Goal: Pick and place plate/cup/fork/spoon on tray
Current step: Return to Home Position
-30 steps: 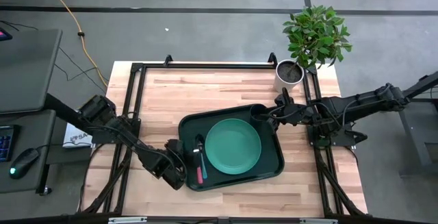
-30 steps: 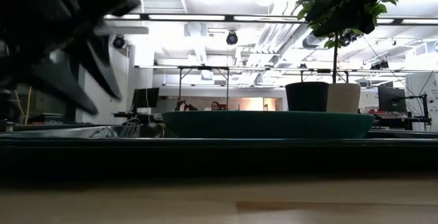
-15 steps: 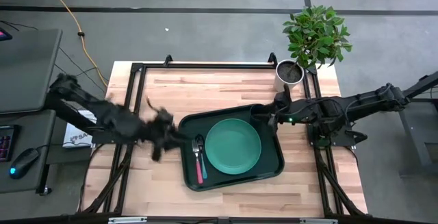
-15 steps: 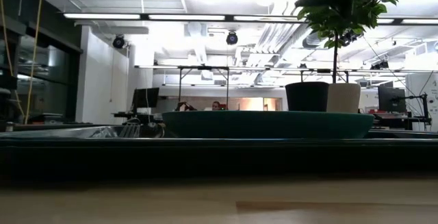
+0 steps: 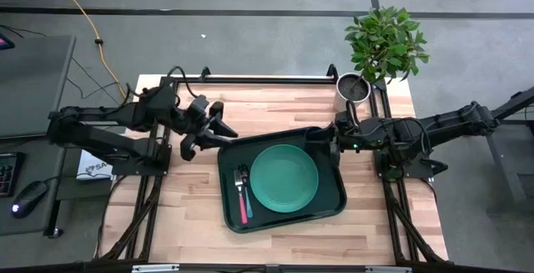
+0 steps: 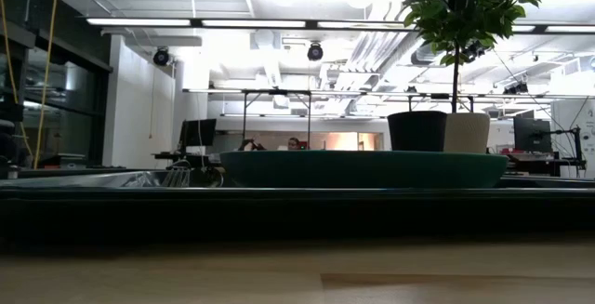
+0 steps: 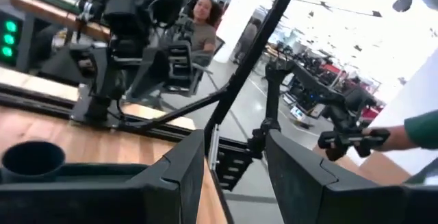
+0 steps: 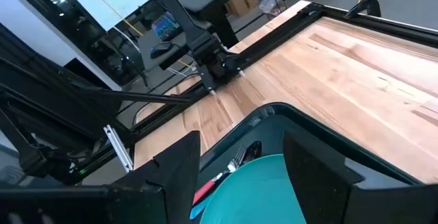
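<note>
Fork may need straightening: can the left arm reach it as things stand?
Probably yes. The left gripper, open, is just off the tray's corner, and the fork lies uncovered along that side of the tray, with the plate beyond it.

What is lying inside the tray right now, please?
In the tray, the plate sits centrally, the fork and spoon lie side by side beside it, and the cup stands in a corner. Whatever lies under the plate is hidden.

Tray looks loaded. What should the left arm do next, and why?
Probably retract the left gripper to home: plate, fork, spoon and cup all sit on the tray, and its open fingers hold nothing. The right gripper waits open by the cup.
</note>
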Robot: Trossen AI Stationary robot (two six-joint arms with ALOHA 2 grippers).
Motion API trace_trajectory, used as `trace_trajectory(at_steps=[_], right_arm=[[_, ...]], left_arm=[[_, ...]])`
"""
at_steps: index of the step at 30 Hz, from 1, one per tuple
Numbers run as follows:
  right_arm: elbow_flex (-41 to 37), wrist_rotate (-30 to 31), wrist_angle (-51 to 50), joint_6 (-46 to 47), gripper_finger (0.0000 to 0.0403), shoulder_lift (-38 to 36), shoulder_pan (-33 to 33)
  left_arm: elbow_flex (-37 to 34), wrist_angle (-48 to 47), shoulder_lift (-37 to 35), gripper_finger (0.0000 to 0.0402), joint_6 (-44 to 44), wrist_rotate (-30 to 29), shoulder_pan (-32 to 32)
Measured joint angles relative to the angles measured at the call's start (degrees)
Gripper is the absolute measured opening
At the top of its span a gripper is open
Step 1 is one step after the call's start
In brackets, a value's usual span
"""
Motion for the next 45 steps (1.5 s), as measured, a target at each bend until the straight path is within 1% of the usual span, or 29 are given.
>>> trace_trajectory(at_steps=[2, 4, 6, 7, 9, 10, 11, 12, 13, 14, 16, 18, 20, 22, 29, 39, 41, 45], right_arm=[[0.0, 0.0, 0.0, 0.0, 0.02, 0.0, 0.0], [0.0, 0.0, 0.0, -0.1, 0.0198, 0.0, 0.0], [0.0, -0.5, -0.1, -0.6, 0.0186, -0.3, 0.0], [0.0, -0.9, 0.0, -1.1, 0.0173, -0.4, 0.0], [0.0, -1.5, -0.1, -1.5, 0.0132, -0.8, 0.0], [0.0, -1.6, -0.2, -1.5, 0.0103, -1.0, 0.0], [0.0, -2.1, -0.1, -1.6, 0.007, -1.4, 0.0], [0.0, -2.7, -0.1, -1.6, 0.0038, -1.9, 0.0], [0.0, -3.1, -0.1, -1.9, 0.0019, -2.3, 0.0], [0.0, -3.3, -0.1, -2.3, 0.0014, -2.8, 0.0], [0.0, -3.5, -0.1, -3.0, 0.0021, -3.7, 0.0], [0.0, -4.4, -0.1, -4.8, 0.0018, -4.2, 0.0], [0.0, -7.4, -0.4, -8.2, 0.0006, -4.3, 0.0], [0.0, -9.9, -1.0, -10.7, 0.0003, -4.3, 0.0], [0.0, -9.9, 0.4, -8.7, 0.0001, -4.0, 0.0], [0.0, -8.3, 3.4, -7.8, 0.0, -4.0, 0.0], [0.0, -8.4, 3.4, -7.9, 0.0, -4.0, 0.0], [0.0, -9.0, 3.3, -7.9, 0.0, -4.1, 0.0]], left_arm=[[0.0, -0.5, -1.4, 0.0138, 1.9, -0.3, -0.1], [-0.1, -1.6, -3.1, 0.0128, 4.0, -1.7, -0.5], [-1.5, -2.0, -5.3, 0.0105, 6.5, -4.2, -1.4], [-2.7, -1.9, -6.5, 0.0089, 7.4, -5.5, -2.0], [-5.9, -1.7, -9.5, 0.0047, 8.4, -8.1, -3.0], [-7.9, -1.6, -11.1, 0.0026, 8.6, -9.1, -3.3], [-10.0, -1.3, -12.8, 0.0013, 8.4, -10.0, -3.4], [-12.3, -0.8, -14.7, 0.0009, 7.9, -10.9, -3.5], [-14.5, -0.4, -16.6, 0.0011, 7.5, -11.7, -3.5], [-16.9, 0.1, -18.7, 0.0012, 7.2, -12.5, -3.5], [-21.3, 1.1, -22.5, 0.0007, 6.6, -13.8, -3.5], [-25.6, 2.0, -26.3, 0.0002, 5.6, -14.7, -3.5], [-29.8, 3.9, -29.8, 0.0002, 4.9, -15.1, -3.5], [-33.6, 5.8, -33.3, 0.0001, 3.4, -15.2, -3.6], [-44.5, 10.5, -43.0, 0.0, 1.8, -15.8, -4.8], [-52.8, 10.6, -53.0, 0.0, -0.1, -14.8, -4.8], [-53.0, 8.1, -54.4, 0.0, -0.7, -14.7, -4.8], [-52.9, 9.5, -54.4, 0.0, -0.8, -14.7, -4.8]])
